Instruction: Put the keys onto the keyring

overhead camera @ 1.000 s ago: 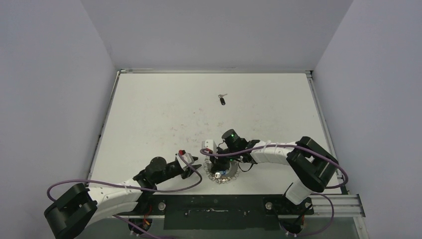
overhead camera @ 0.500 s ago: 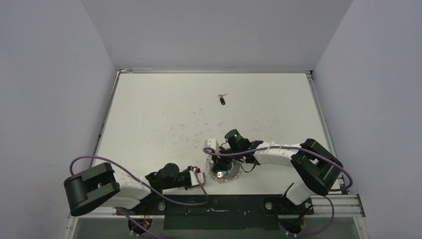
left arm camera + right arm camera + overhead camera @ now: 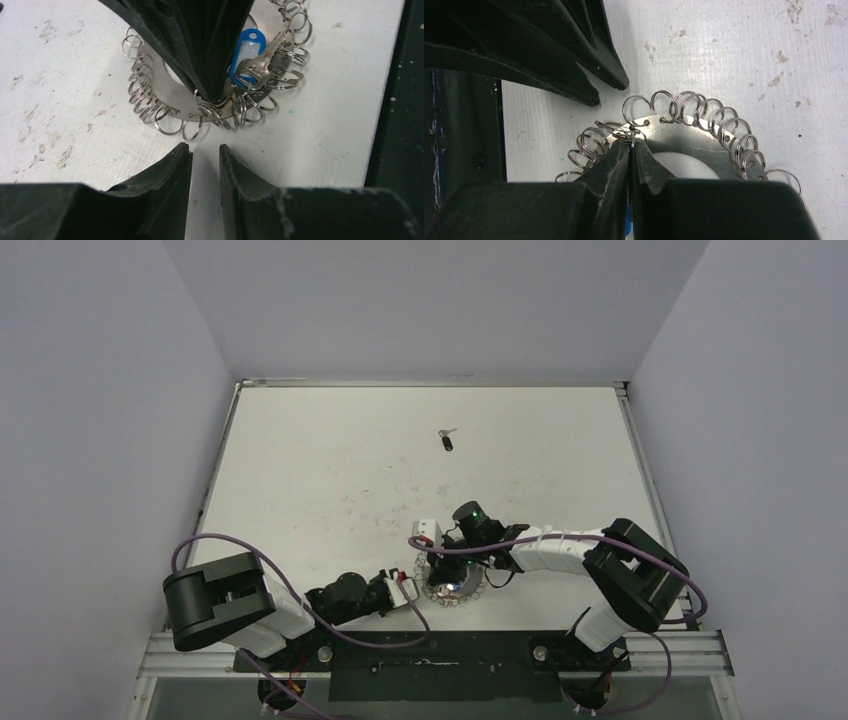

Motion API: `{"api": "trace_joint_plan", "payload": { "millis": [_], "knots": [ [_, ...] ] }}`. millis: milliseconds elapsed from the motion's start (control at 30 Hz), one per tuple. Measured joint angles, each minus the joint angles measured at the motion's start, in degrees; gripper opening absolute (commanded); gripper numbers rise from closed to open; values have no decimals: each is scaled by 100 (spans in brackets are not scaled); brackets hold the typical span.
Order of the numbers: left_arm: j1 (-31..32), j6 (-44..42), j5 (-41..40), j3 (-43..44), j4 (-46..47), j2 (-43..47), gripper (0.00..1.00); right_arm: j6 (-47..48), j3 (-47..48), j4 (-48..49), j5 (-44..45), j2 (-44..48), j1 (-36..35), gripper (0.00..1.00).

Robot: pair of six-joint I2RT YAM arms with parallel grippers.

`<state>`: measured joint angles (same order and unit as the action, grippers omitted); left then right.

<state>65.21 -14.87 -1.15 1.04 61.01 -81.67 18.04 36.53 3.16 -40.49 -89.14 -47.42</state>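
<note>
The keyring (image 3: 452, 587) lies flat near the table's front edge: a silvery disc with a hollow centre and many small wire loops round its rim (image 3: 150, 107). My right gripper (image 3: 631, 145) is shut on one small loop at the rim (image 3: 684, 132), and its dark fingers (image 3: 200, 40) come down over the ring. My left gripper (image 3: 205, 147) is empty, its jaws a narrow gap apart, just short of the ring's near rim; it sits low to the ring's left (image 3: 410, 590). A black-headed key (image 3: 447, 442) lies far back on the table. A blue-headed key (image 3: 247, 47) hangs on the ring.
The black strip of the table's front edge (image 3: 395, 125) runs close beside the ring. My left gripper's fingers (image 3: 574, 60) fill the upper left of the right wrist view. The white table (image 3: 330, 470) is scuffed.
My left arm has folded back toward its base, and its gripper has slid right and nearer the front edge, up to the keyring. My right gripper has stayed on the ring.
</note>
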Motion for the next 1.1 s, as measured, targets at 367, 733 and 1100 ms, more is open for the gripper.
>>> {"api": "trace_joint_plan", "payload": {
  "millis": [367,733,1100],
  "knots": [
    [11,308,-479,0,-647,1410,30,-446,372,116,66,-450,15,0],
    [11,439,-643,-59,-1071,1652,32,-767,378,308,116,-527,13,0],
    [11,481,-789,-57,-732,787,25,-826,378,321,140,-527,13,0]
  ]
}}
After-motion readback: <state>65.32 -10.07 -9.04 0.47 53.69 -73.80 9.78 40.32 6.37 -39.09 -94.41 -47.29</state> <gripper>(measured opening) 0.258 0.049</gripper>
